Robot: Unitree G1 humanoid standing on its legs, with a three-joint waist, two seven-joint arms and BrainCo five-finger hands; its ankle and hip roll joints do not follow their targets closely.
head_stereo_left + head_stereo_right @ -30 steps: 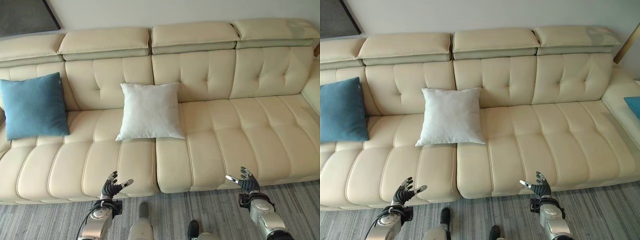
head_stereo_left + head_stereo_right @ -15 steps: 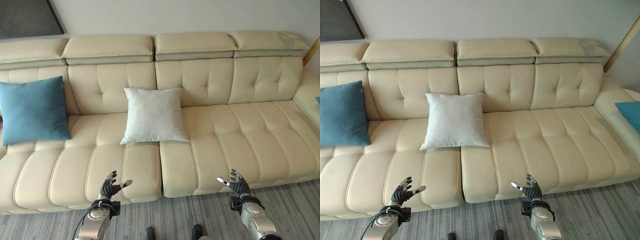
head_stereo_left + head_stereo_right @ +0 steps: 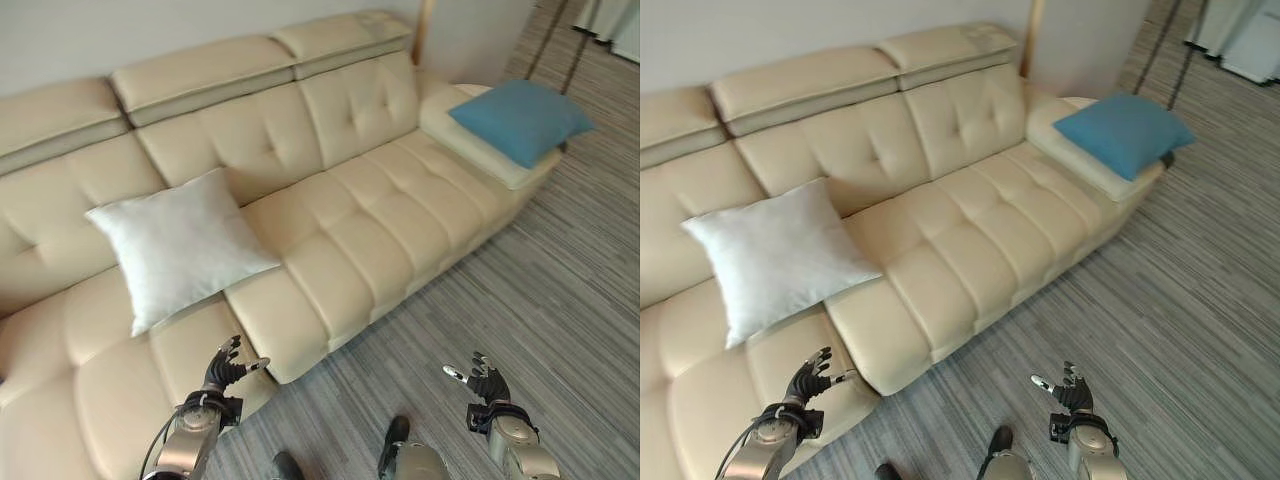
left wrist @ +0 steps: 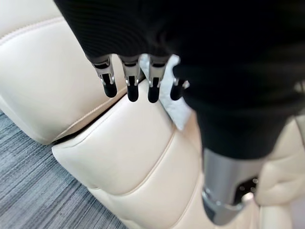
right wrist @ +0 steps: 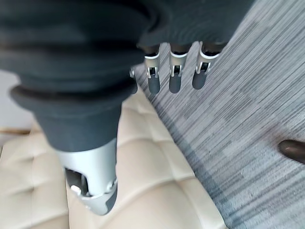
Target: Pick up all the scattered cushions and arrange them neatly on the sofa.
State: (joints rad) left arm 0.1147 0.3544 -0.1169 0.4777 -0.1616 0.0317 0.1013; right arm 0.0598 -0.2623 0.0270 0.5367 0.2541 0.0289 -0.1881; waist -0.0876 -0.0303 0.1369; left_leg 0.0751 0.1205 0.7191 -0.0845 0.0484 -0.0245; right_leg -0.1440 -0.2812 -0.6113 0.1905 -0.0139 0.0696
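**A:** Cushions first, from the left eye view. What lies where?

**B:** One white cushion (image 3: 178, 245) leans against the backrest of the cream sofa (image 3: 340, 240), toward its left end, upright enough to count as placed. One blue cushion (image 3: 520, 118) lies flat on the sofa's low end section at the far right, beside the striped grey carpet (image 3: 540, 290). I judge that one not yet arranged, since it sits off the main seat.

**A:** And the hands there?

**B:** The left hand (image 3: 226, 372) hovers over the front edge of the seat, fingers spread and relaxed, nothing in them. The right hand (image 3: 483, 380) hangs over the carpet, likewise loose and empty. Both are held forward and low, probably ready for the next reach.

**A:** Does the right eye view change anything?

**B:** No. Same layout: the blue cushion well apart from both hands, the white one nearer the left hand but not touching it.

**A:** Left wrist view?

**B:** Its fingers (image 4: 130, 88) point straight out over a seat seam, released, with a sliver of the white cushion past them.

**A:** Right wrist view?

**B:** Fingers (image 5: 174, 78) straight and free above the carpet, the sofa's seat edge alongside. A dark shoe tip (image 5: 293, 151) shows at the side.

**A:** Next step, then?

**B:** Likely approaching the blue cushion, which is too far to reach from here.
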